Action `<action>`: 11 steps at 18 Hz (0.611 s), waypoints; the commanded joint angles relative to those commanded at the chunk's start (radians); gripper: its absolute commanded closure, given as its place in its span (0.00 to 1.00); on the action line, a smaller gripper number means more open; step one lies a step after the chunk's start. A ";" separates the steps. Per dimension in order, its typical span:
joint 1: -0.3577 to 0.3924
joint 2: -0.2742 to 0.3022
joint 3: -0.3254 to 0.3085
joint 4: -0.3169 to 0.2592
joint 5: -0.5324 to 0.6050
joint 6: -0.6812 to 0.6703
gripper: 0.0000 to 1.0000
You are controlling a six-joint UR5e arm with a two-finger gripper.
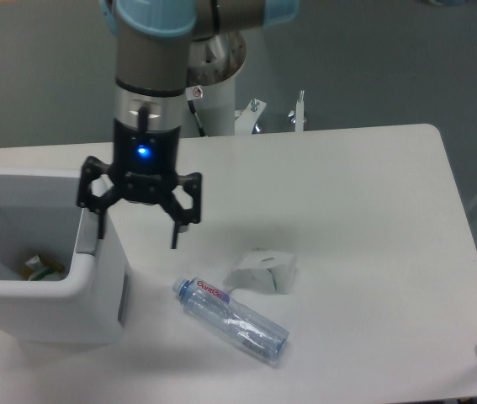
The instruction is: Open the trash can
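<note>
The trash can (95,282) is a large boxy white bin at the left edge of the table. Its top stands uncovered and the lid does not show; some rubbish lies at the bottom inside. The grey push tab (89,242) sits on the rim at the bin's right side. My gripper (138,238) hangs open just above that right rim, its left finger close over the tab and its right finger out past the bin's wall over the table. Nothing is between the fingers.
A clear plastic bottle (231,320) lies on its side on the white table (364,252), right of the bin. A crumpled white paper (262,270) lies just behind the bottle. The robot's base stands behind the table's far edge.
</note>
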 joint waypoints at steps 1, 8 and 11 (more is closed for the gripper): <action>0.022 -0.011 -0.005 -0.002 0.000 0.037 0.00; 0.146 -0.061 -0.014 -0.002 0.003 0.229 0.00; 0.178 -0.077 -0.034 -0.002 0.003 0.327 0.00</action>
